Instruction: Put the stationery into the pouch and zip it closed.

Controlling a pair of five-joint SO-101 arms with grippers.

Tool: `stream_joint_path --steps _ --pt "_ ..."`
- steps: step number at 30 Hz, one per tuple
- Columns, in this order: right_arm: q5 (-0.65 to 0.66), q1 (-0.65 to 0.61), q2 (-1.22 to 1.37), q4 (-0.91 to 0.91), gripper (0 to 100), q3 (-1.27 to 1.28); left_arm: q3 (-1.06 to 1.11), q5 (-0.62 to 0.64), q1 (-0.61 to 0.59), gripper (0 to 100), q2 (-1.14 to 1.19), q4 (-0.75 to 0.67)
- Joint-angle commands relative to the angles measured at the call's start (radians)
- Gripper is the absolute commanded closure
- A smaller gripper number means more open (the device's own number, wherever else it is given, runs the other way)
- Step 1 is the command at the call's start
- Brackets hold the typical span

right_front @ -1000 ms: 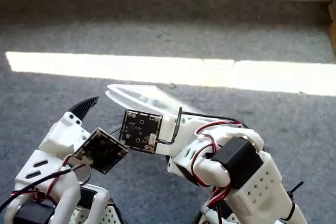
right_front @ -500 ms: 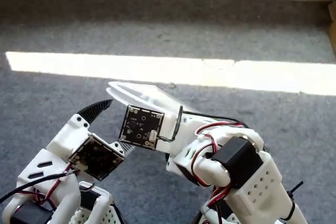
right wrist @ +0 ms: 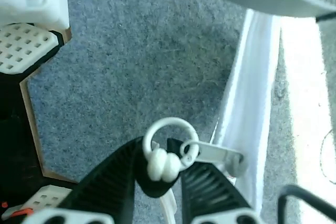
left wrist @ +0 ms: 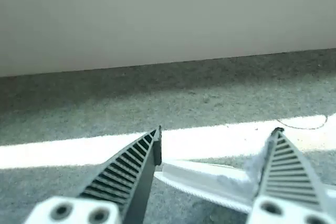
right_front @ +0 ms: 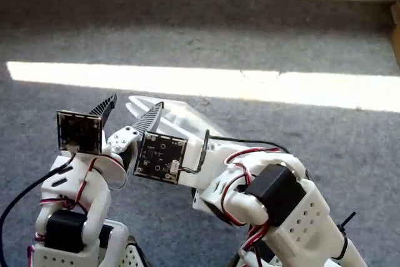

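Pouch [right_front: 181, 115]: translucent, flat, near the surface's middle.
Left hand [left wrist: 216, 131]: wide open, empty, straddling the pouch end. I judge it should clamp there as an anchor.
Right hand [right wrist: 156, 148]: pinched on the zipper pull [right wrist: 167, 156]. I'd draw it straight along the track.
Surface [right_front: 312, 35]: grey, carpeted.
Sunlit band [right_front: 300, 89]: crosses beyond the pouch.
Likely obstruction: the left hand's fingers.

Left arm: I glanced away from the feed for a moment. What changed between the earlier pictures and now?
The left arm swung up and turned toward the pouch; the left gripper now stands open with the pouch's end between its fingers, not closed on it. The right arm shifted slightly. The pouch stayed about where it was, and the right gripper is shut on the zipper pull.
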Motion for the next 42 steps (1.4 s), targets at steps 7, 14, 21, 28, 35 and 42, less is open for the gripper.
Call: stream_joint_path --steps 7,14,21,28,35,42 --pt "-0.054 0.004 -0.013 -0.002 99.5 -0.010 0.183 -0.091 0.084 70 0.001 -0.032" --pt "-0.080 0.163 -0.013 0.005 99.5 -0.130 0.189 -0.120 0.091 70 -0.001 0.077" --pt "-0.121 0.200 -0.013 -0.001 99.5 -0.159 0.186 -0.118 0.094 70 -0.001 0.080" --pt "-0.120 0.131 -0.013 0.005 99.5 -0.157 0.104 -0.117 0.206 69 -0.001 0.112" --pt "-0.120 0.124 -0.013 0.015 99.5 -0.156 0.024 -0.118 0.268 69 -0.001 0.117" --pt "-0.092 0.122 -0.013 0.015 99.5 -0.125 -0.016 -0.121 0.331 69 -0.001 0.117"
